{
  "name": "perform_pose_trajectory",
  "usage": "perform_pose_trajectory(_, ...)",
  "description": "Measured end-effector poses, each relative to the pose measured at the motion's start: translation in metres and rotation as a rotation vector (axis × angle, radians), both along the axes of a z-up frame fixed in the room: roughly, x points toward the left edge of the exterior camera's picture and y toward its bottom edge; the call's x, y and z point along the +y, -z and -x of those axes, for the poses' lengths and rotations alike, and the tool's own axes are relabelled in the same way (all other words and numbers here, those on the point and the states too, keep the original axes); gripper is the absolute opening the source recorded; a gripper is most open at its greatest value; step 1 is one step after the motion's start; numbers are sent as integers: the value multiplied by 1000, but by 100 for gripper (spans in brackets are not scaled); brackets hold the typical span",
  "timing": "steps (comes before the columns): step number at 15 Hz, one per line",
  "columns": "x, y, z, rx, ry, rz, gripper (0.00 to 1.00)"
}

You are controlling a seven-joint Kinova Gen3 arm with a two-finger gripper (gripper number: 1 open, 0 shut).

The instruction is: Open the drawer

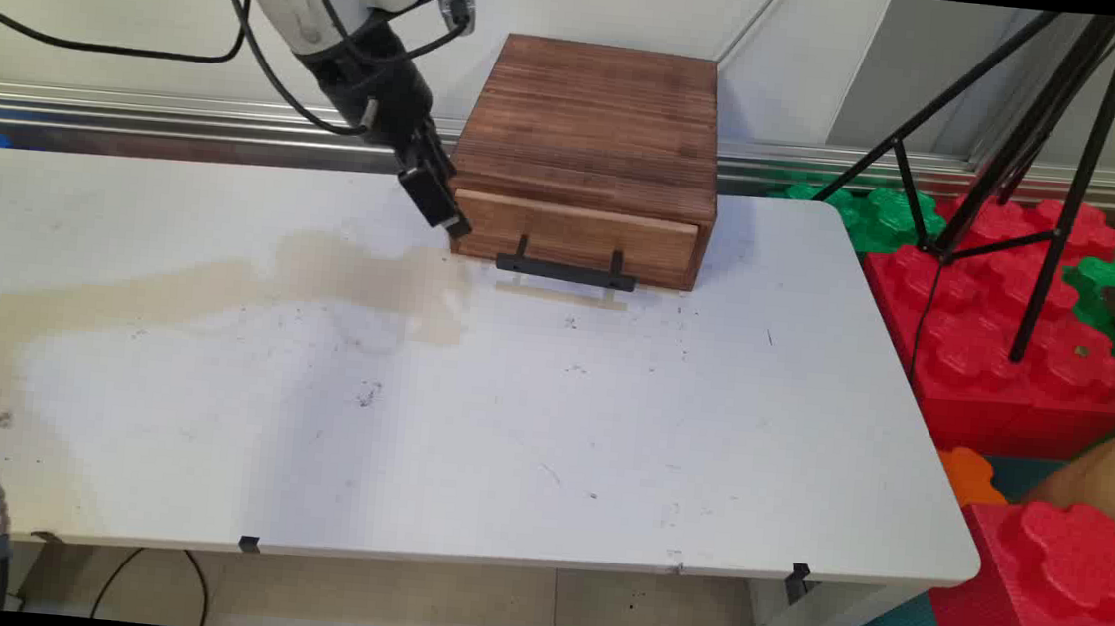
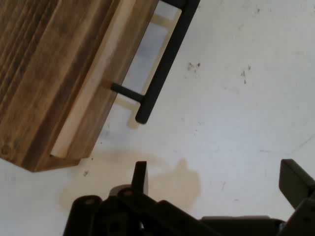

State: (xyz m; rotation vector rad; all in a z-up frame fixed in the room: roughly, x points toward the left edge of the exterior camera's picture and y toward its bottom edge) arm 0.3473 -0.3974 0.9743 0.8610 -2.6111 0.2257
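A dark wooden box (image 1: 591, 137) stands at the table's far side, its single drawer (image 1: 574, 233) pushed in and fronted by a black bar handle (image 1: 566, 272). My gripper (image 1: 441, 206) hangs just off the box's front left corner, above the table, open with nothing between its fingers. In the hand view the box (image 2: 44, 69) fills the upper left, the handle (image 2: 165, 64) runs down from the top, and one fingertip (image 2: 140, 177) shows at the bottom with the other fingertip (image 2: 295, 182) far to the right.
The white table (image 1: 509, 429) carries a beige stain (image 1: 351, 277) running from below the gripper to the left edge. Black tripod legs (image 1: 1026, 171) and red and green foam blocks (image 1: 1012, 359) stand to the right of the table.
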Motion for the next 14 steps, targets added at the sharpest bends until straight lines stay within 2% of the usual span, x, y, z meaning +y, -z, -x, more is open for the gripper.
perform_pose_trajectory(8,-25,10,16,9,24,14,100)
perform_pose_trajectory(14,-47,28,33,19,57,14,100)
